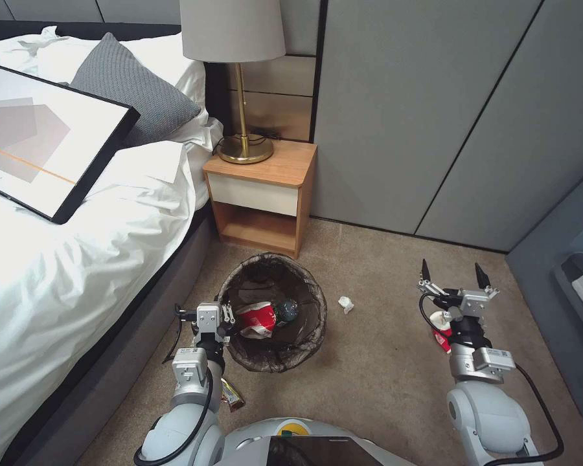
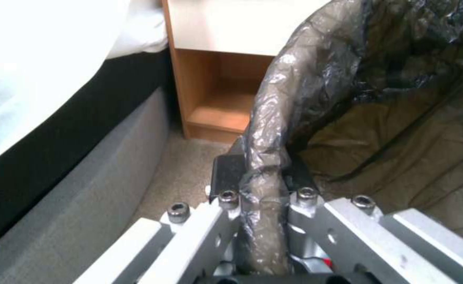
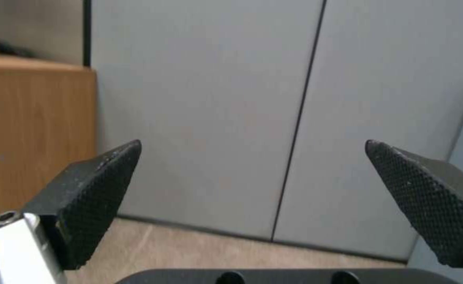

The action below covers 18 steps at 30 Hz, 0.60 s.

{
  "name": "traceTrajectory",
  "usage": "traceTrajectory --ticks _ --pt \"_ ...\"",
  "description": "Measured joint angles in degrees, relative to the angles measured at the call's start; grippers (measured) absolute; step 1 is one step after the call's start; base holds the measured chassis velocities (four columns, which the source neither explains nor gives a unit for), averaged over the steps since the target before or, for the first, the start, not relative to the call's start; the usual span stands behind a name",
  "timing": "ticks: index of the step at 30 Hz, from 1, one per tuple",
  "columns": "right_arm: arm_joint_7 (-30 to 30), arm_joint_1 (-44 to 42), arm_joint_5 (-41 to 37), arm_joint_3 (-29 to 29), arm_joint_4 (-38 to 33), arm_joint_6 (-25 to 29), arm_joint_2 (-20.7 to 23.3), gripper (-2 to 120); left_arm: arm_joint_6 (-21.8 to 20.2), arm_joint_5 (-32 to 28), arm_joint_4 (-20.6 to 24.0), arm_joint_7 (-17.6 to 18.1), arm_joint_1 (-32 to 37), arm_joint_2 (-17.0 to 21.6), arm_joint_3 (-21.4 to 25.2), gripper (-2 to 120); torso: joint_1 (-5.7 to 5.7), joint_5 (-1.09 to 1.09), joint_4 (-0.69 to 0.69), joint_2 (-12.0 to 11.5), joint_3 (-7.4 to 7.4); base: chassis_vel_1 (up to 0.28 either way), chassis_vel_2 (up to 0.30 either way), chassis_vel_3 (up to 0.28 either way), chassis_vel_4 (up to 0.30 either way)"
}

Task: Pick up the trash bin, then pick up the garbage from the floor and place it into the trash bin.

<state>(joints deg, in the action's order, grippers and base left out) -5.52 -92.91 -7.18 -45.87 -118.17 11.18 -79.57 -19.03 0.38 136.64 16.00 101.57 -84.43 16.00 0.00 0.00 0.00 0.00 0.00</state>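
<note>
1. The trash bin (image 1: 272, 314) stands on the carpet floor (image 1: 382, 362), between the bed (image 1: 58, 272) and the right arm, just in front of the wooden nightstand (image 1: 260, 194). A dark liner bag (image 2: 273, 118) is folded over its rim.
2. Inside the bin lie a red-and-white packet (image 1: 256, 318) and a plastic bottle (image 1: 285, 309).
3. The left tool (image 1: 225, 320) is clenched on the bin's rim at the side near the bed; in the left wrist view the bag-covered rim sits between its two fingers (image 2: 226, 175).
4. The right tool (image 1: 453, 272) hangs released and empty above the carpet, well apart from the bin, its black fingers (image 3: 94, 197) spread wide.
5. A white tissue scrap (image 1: 346, 303) lies on the carpet just beside the bin.
6. A red-and-white piece (image 1: 442, 330) lies under the right arm, partly hidden.
7. A snack wrapper (image 1: 232, 395) lies on the floor near the left arm.
</note>
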Motion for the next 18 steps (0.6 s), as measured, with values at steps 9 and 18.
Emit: traceTrajectory --ticks 9,18 --pt "-0.5 2.8 -2.0 0.0 8.1 -3.4 1.9 100 0.0 0.0 0.0 0.0 0.0 0.0 0.0 2 0.0 0.0 0.0 0.0 0.0 0.0 0.0 0.0 0.0" --pt "-1.4 7.0 -3.6 0.4 15.7 -6.6 2.7 100 0.0 0.0 0.0 0.0 0.0 0.0 0.0 2 0.0 0.0 0.0 0.0 0.0 0.0 0.0 0.0 0.0"
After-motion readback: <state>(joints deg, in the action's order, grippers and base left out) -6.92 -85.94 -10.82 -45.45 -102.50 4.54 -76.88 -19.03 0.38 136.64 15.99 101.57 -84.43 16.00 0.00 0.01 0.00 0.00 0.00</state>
